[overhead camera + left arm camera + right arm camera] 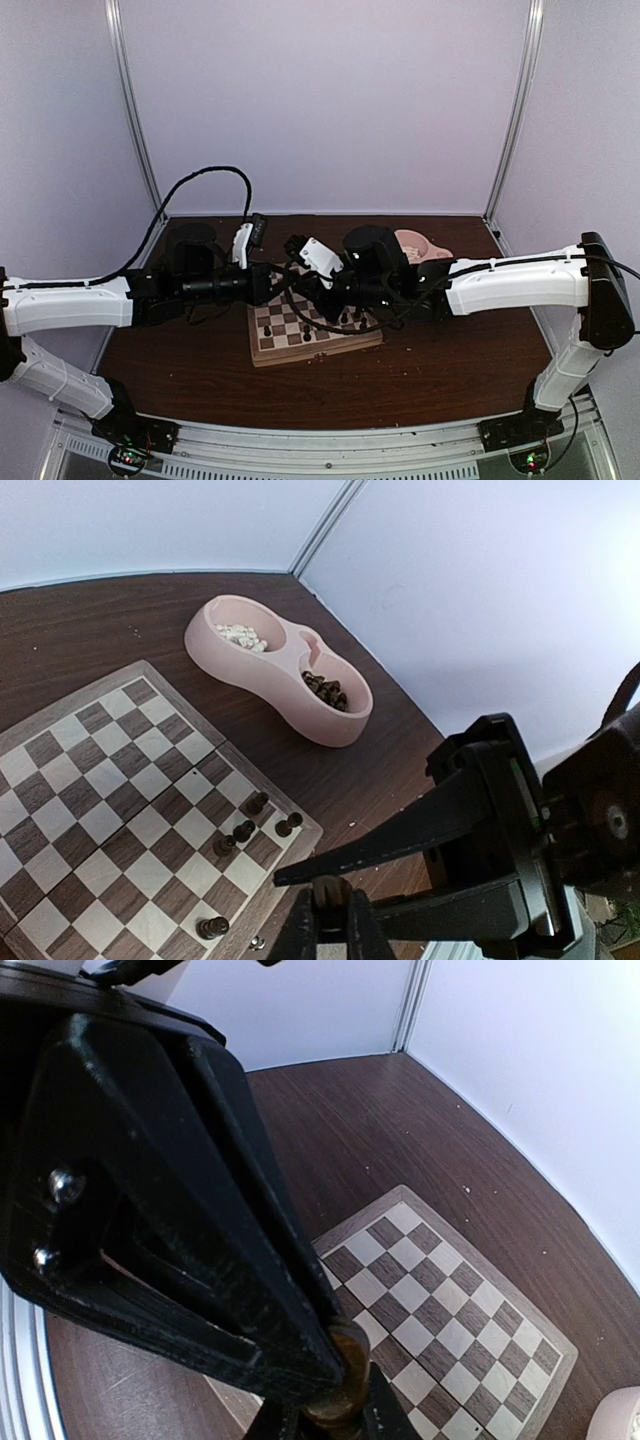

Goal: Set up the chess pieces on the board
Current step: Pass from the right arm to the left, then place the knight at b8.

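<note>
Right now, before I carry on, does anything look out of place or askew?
Nothing spilled or toppled; the dark pieces on the board stand upright. One oddity: the left gripper and right gripper both appear shut on the same dark piece in mid-air.

No writing, label, brand, number or sign can be read in any of the views. The board (275, 342) carries only its plain cream and brown checks, with no letters or figures along its frame, and the pink bowl (250, 680) is unmarked on the wall that shows.
</note>
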Robot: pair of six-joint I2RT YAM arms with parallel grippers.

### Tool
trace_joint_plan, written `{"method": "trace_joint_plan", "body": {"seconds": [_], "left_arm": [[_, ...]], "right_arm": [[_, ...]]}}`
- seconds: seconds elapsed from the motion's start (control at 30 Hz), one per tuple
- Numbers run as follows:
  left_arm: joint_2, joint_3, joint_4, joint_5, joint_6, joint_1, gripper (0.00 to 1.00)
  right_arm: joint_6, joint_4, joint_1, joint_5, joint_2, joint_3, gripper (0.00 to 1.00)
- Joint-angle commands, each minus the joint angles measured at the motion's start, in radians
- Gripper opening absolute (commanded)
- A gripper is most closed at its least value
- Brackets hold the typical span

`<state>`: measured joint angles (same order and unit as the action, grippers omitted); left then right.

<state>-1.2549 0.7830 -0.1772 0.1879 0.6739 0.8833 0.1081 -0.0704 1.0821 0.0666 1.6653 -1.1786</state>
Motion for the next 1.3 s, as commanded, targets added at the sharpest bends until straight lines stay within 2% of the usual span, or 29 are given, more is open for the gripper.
{"method": "trace_joint_plan", "body": {"seconds": [0.0, 0.3, 0.4, 0.47, 0.7, 0.83, 1.03, 1.17, 1.27], "left_arm": [[-0.01, 0.025, -0.05, -0.004, -0.024, 0.002, 0.01], [-0.007, 0.024, -0.015, 0.014, -0.092, 0.001, 0.0], [-0.005, 0.019, -0.001, 0.012, -0.122, 0.003, 0.0], [-0.011, 0.009, 0.001, 0.007, -0.146, 0.007, 0.0], [-0.078, 0.009, 0.0, -0.024, -0.2, 0.059, 0.0], [-0.147, 0.072, 0.042, -0.029, -0.249, 0.104, 0.0], [-0.269, 0.171, 0.118, -0.116, -0.356, 0.182, 0.0], [-0.336, 0.243, 0.166, -0.135, -0.373, 0.197, 0.0], [-0.384, 0.283, 0.187, -0.144, -0.373, 0.2, 0.0]], "right_arm": [[0.011, -0.009, 0.002, -0.023, -0.011, 0.01, 0.2], [0.012, -0.012, -0.001, -0.033, -0.045, 0.044, 0.48], [0.009, -0.007, -0.003, -0.023, -0.081, 0.075, 0.61], [0.009, -0.021, -0.011, -0.025, -0.124, 0.115, 0.65], [-0.028, -0.04, -0.127, 0.01, -0.327, 0.267, 0.72], [-0.076, -0.014, -0.244, -0.015, -0.396, 0.305, 0.73], [-0.076, -0.059, -0.377, -0.097, -0.432, 0.369, 0.74], [-0.165, -0.073, -0.49, -0.026, -0.417, 0.365, 0.74], [-0.246, -0.113, -0.53, -0.061, -0.396, 0.392, 0.75]]}}
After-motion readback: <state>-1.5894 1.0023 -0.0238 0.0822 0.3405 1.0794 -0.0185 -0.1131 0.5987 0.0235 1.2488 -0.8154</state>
